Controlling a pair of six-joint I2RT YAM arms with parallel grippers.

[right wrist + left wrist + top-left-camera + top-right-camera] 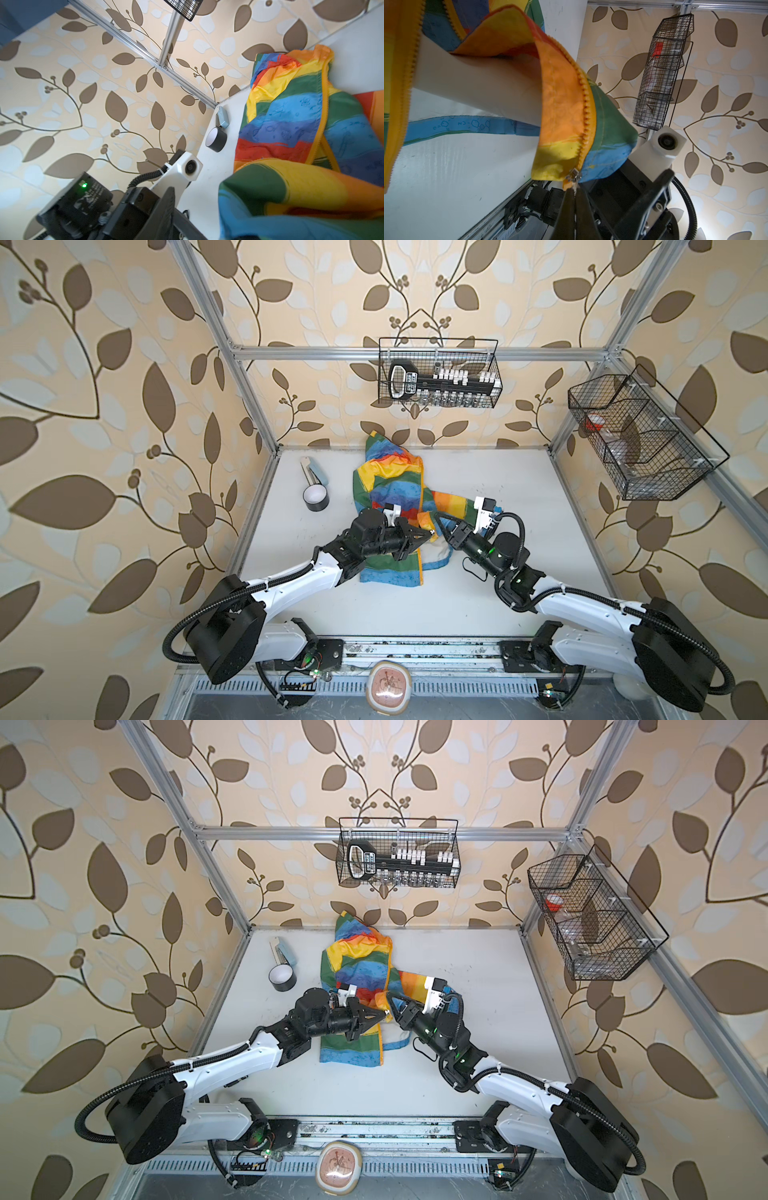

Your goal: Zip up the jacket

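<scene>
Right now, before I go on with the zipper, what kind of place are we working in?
Probably a robot test cell dressed as a room, not a real home: an aluminium frame boxes in the white table, leaf wallpaper covers the walls, and wire baskets hang from the frame.

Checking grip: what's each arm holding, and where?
Left gripper pinches the jacket by its zipper end, beside the slider. Right gripper: open, holding nothing.
</scene>
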